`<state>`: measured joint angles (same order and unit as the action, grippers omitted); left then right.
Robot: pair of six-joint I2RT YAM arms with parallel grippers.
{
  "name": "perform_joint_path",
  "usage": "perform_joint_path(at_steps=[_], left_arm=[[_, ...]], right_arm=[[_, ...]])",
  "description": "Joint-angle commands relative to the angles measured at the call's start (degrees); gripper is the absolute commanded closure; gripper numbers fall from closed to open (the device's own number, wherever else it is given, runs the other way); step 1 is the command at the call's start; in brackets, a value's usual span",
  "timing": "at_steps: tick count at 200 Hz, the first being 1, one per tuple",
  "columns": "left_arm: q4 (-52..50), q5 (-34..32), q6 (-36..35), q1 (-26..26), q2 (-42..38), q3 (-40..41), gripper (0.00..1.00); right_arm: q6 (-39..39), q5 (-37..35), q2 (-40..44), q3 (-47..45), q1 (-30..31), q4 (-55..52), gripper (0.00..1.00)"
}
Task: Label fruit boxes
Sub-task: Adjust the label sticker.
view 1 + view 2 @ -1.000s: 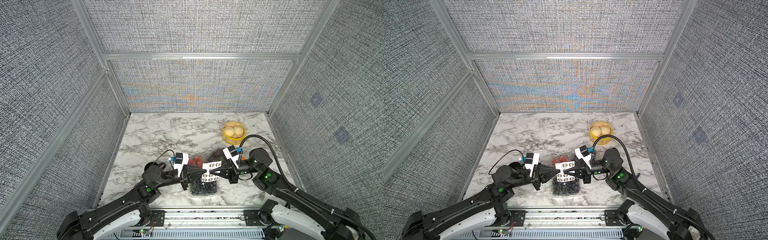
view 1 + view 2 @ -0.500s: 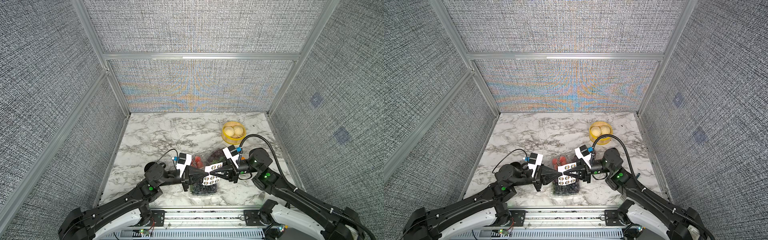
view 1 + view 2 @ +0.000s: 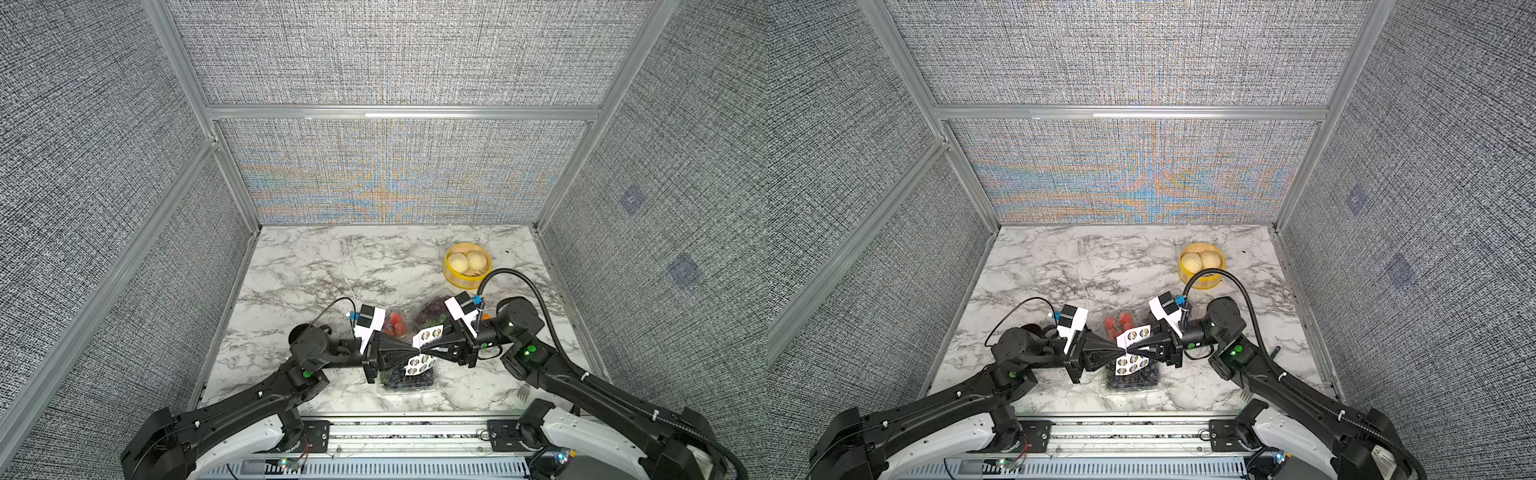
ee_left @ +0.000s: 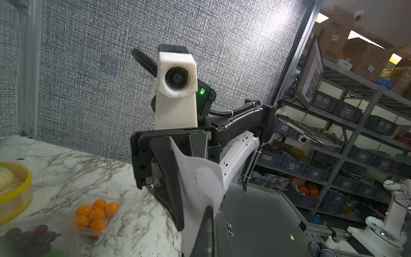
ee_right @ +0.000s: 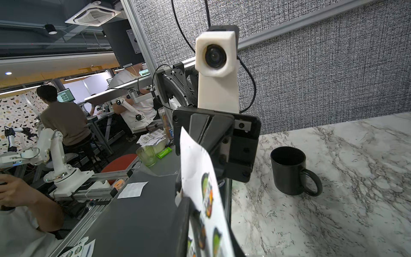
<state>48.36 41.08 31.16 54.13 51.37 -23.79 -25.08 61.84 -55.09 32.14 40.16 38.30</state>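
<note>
My left gripper and right gripper meet tip to tip above the table front, with a white sticker sheet between them. The left gripper is shut on the sheet's edge. The right gripper has its jaws slightly apart, and the sheet passes between them. Directly below lies the blueberry box. Behind it stand the red-fruit box and the purple-and-green grape box. The orange-fruit box shows in the left wrist view, beside grapes.
A yellow steamer basket with pale buns stands at the back right. A black mug sits on the marble near the left arm. Fabric walls close in three sides, and a metal rail runs along the front.
The right gripper's jaws have parted a little. The sticker sheet has twisted a little between the two tips. Both arms have barely shifted.
</note>
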Motion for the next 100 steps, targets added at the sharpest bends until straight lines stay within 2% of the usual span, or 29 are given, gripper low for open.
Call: perform_joint_path(at_steps=[1, 100], left_arm=[[4.23, 1.30, 0.72, -0.10, 0.89, -0.47, 1.00], [3.63, 0.60, -0.30, -0.22, 3.87, -1.25, 1.00]], right_arm=[[-1.35, 0.64, -0.36, -0.09, 0.09, 2.78, 0.79], [-2.25, 0.39, -1.60, -0.11, 0.25, 4.60, 0.73]])
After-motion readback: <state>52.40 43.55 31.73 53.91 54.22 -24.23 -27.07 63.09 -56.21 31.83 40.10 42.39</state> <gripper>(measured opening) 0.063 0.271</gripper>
